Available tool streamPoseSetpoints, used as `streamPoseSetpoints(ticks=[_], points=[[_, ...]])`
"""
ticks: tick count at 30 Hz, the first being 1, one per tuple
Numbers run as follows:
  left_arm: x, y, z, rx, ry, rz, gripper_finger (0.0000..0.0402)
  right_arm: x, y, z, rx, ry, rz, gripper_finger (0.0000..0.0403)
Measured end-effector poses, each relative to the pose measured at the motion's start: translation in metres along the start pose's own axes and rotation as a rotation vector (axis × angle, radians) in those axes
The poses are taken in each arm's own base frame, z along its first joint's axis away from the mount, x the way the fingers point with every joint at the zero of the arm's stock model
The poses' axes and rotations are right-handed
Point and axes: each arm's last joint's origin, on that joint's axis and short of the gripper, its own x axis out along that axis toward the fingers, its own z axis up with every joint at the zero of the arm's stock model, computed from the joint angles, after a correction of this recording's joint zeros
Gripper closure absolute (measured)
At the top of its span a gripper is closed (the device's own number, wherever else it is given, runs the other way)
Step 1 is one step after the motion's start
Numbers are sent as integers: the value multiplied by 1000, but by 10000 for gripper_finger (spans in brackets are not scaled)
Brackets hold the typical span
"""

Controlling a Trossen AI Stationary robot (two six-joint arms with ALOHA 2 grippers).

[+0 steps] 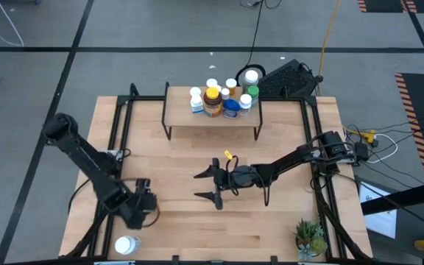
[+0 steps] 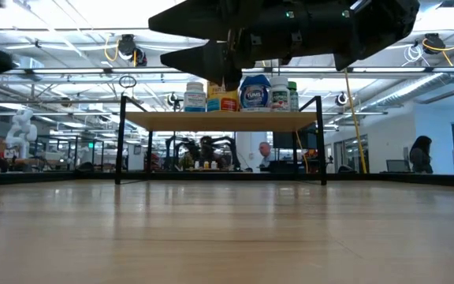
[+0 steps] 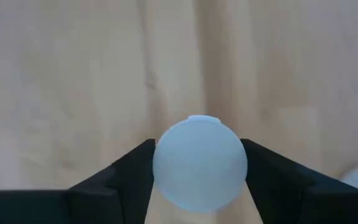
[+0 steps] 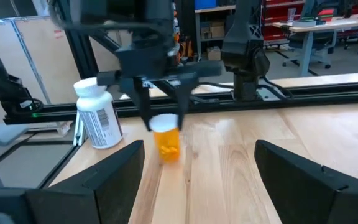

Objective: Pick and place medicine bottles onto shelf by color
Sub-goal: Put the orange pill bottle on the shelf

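Gripping an orange bottle (image 4: 166,140) near the tabletop's (image 1: 285,221) front-left edge, the left tool (image 1: 140,200) is clamped; right tool (image 1: 213,184) gapes empty mid-tabletop, shelf (image 1: 212,121) crowded behind.

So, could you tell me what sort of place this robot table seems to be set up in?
Probably a large open robotics lab or workshop. The low view shows exposed ceiling beams and lights, a small white humanoid figure and seated people behind the shelf; the high view shows floor cables.

Grey floor (image 1: 124,29) with dark lines surrounds the table; bright ceiling lights (image 2: 93,12) overhead.
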Motion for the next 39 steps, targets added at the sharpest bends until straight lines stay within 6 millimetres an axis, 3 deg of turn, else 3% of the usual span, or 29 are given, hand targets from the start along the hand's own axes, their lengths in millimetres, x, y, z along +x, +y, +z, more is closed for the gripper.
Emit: streamPoseSetpoints(ticks=[6,12,16,21,29,34,39], points=[[-20,47,27,30,-22,75,143,-3,0,2,-8,50,-8,101],[-56,100,68,6,-106,181,185,-7,-2,2,-7,114,-73,101],[-67,119,78,-44,-115,143,213,-8,-3,-3,34,141,-77,101],[-40,123,73,-173,-153,124,209,-15,-7,-15,103,167,-141,101],[15,127,50,-286,-207,-51,119,-19,-11,-21,225,152,-234,101],[28,133,41,-344,-224,-73,73,-19,-11,-19,240,135,-230,101],[32,135,41,-377,-252,-93,63,-18,-11,-18,246,129,-229,101]])
